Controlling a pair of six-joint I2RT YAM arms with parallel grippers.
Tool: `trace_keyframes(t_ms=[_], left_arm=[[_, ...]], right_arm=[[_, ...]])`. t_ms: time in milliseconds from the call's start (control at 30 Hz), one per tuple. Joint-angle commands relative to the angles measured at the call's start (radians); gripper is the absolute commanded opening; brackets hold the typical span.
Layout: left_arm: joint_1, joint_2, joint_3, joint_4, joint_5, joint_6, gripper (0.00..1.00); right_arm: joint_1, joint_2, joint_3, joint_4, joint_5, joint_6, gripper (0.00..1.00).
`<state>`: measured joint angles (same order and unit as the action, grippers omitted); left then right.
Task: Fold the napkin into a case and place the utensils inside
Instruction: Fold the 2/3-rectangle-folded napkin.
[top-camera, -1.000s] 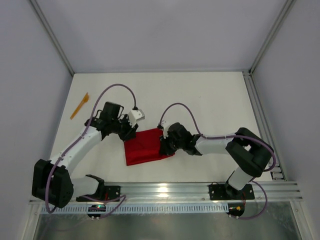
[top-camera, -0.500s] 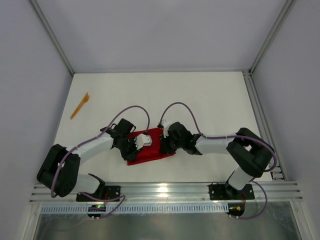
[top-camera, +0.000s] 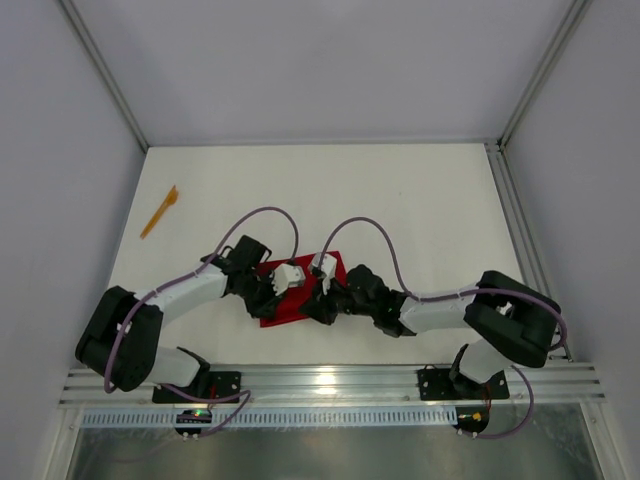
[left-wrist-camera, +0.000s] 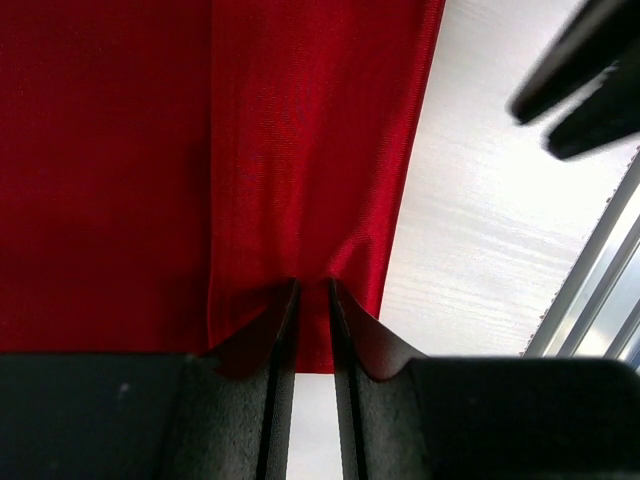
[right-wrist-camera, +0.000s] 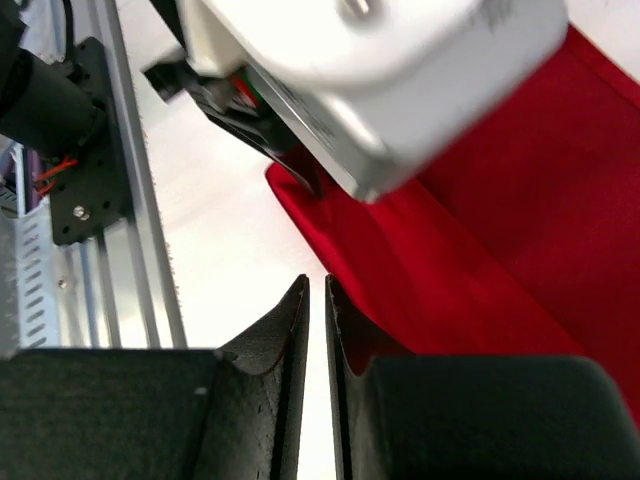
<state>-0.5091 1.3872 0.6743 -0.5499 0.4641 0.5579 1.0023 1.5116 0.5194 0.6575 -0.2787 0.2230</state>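
Top view: left gripper has swung in onto the napkin, and right gripper has drawn nearer. The cloth is now narrower, so a fold is likely under way. It lies between both grippers, long axis near-left to far-right.
Left wrist: jaws narrow, pinching a puckered fold.
Right wrist: jaws a mere slit at the cloth's edge; cannot tell if they hold it.

One red napkin is lying on the table, close to its near edge and about midway along it. One orange utensil is showing by the left edge, toward the far corner. Two arms are reaching in, the left arm and the right arm. Each is carrying one gripper, the left gripper and the right gripper. Two white cameras are sitting over the napkin: the left wrist camera and the right wrist camera. Two purple cables are looping above the arms, the left cable and the right cable.
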Motion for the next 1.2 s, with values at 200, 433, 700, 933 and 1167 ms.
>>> trace_keyframes(t_ms=[200,433,700,933,1167], left_arm=[[0.035,-0.034,-0.019,0.013,0.044,0.022,0.22],[0.055,-0.036,-0.005,-0.001,0.084,0.019,0.23],[0.171,-0.083,0.1,-0.1,0.217,-0.003,0.39],[0.334,-0.024,0.171,0.069,0.069,-0.318,0.57],[0.342,0.246,0.281,0.047,0.05,-0.383,0.62]], right_arm=[[0.001,0.154,-0.021,0.258,0.073,0.015,0.14],[-0.001,0.225,0.051,0.028,0.122,0.027,0.11],[-0.002,0.252,0.065,-0.067,0.113,0.024,0.1],[-0.002,0.248,0.068,-0.07,0.107,0.021,0.1],[-0.004,0.256,0.068,-0.044,0.099,0.03,0.1]])
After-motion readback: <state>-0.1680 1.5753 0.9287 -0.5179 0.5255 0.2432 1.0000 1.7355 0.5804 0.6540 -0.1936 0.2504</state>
